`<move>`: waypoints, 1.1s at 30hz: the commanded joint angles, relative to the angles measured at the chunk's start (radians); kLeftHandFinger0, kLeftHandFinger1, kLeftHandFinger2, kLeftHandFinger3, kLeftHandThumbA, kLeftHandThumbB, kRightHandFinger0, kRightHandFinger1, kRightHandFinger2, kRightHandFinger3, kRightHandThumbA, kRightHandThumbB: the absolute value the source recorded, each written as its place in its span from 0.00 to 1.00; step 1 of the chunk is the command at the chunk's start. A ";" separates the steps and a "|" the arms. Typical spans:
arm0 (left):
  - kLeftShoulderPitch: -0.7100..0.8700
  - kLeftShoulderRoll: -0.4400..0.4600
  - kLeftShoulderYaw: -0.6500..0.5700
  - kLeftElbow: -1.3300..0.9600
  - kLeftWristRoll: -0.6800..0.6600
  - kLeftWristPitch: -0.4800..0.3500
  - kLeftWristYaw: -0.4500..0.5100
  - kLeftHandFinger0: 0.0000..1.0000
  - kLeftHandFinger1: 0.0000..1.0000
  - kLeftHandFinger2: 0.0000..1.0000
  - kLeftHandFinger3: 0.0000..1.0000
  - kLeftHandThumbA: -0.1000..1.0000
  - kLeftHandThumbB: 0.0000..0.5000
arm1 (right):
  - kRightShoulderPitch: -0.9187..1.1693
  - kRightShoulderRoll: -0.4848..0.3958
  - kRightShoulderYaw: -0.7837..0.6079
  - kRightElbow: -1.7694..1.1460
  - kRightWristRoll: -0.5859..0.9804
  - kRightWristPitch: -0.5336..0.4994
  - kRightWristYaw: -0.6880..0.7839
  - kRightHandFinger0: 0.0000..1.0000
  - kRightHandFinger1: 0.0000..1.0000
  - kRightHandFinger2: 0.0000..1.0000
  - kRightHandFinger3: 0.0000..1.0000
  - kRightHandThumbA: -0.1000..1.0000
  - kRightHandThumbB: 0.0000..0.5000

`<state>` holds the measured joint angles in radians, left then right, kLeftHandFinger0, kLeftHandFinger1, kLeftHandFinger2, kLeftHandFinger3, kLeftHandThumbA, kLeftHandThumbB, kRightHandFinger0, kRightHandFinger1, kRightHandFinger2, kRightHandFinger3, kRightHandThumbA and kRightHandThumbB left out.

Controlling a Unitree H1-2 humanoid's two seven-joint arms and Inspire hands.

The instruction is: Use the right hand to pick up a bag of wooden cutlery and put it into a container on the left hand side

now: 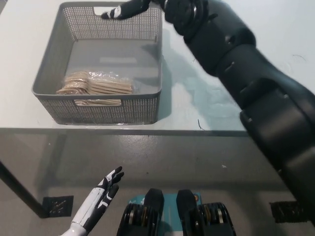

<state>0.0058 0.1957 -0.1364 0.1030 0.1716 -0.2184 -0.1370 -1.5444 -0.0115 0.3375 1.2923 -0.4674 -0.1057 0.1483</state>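
White table (19, 98), cutlery bag (96, 84) (lower edge hidden) inside grey basket (114, 111)

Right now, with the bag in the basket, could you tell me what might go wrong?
The right hand hovers open over the far rim of the basket; withdrawing, its fingers might snag the mesh and drag it. The basket stands near the table edge, so a tug could spill the bag of wooden cutlery.

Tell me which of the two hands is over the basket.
The black right hand, open above the far rim of the grey basket. The white left hand hangs low, below the table edge, nowhere near it.
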 commanded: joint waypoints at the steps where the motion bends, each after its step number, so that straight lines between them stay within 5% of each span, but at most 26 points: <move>1: -0.012 0.018 -0.005 -0.025 0.023 -0.028 -0.001 1.00 1.00 1.00 1.00 1.00 0.33 | -0.021 -0.113 -0.039 -0.215 0.044 0.003 0.048 1.00 1.00 1.00 1.00 0.95 0.76; 4: -0.010 0.023 0.000 -0.028 0.012 -0.021 -0.007 1.00 1.00 1.00 1.00 1.00 0.33 | 0.083 -0.195 -0.083 -0.488 0.084 0.057 0.116 1.00 1.00 1.00 1.00 0.97 0.70; 9: -0.004 0.026 0.011 -0.024 -0.001 -0.026 -0.004 1.00 1.00 1.00 1.00 1.00 0.33 | 0.307 -0.312 -0.159 -0.994 0.157 0.178 0.211 1.00 1.00 1.00 1.00 1.00 0.74; 14: 0.001 0.024 0.019 -0.016 -0.010 -0.028 0.001 1.00 1.00 1.00 1.00 1.00 0.35 | 0.530 -0.334 -0.260 -1.339 0.303 0.277 0.225 1.00 1.00 1.00 1.00 0.95 0.73; 16: 0.003 0.019 0.020 -0.017 -0.012 -0.021 0.004 1.00 1.00 1.00 1.00 1.00 0.36 | 0.620 -0.334 -0.283 -1.437 0.317 0.264 0.198 1.00 1.00 1.00 1.00 1.00 0.72; 20: 0.003 0.010 0.034 -0.013 -0.047 -0.010 0.002 1.00 1.00 1.00 1.00 1.00 0.33 | 0.902 -0.275 -0.323 -1.627 0.440 0.152 0.103 1.00 1.00 1.00 1.00 0.95 0.59; 33: -0.016 0.012 0.047 0.000 -0.048 -0.007 0.009 1.00 1.00 1.00 1.00 1.00 0.33 | 1.376 -0.191 -0.223 -1.683 0.482 -0.055 0.049 1.00 1.00 1.00 1.00 0.92 0.63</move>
<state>0.0122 0.1950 -0.1324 0.1395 0.1720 -0.2118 -0.1369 -0.4000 -0.2027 0.1955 0.0836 -0.3131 -0.0196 0.2129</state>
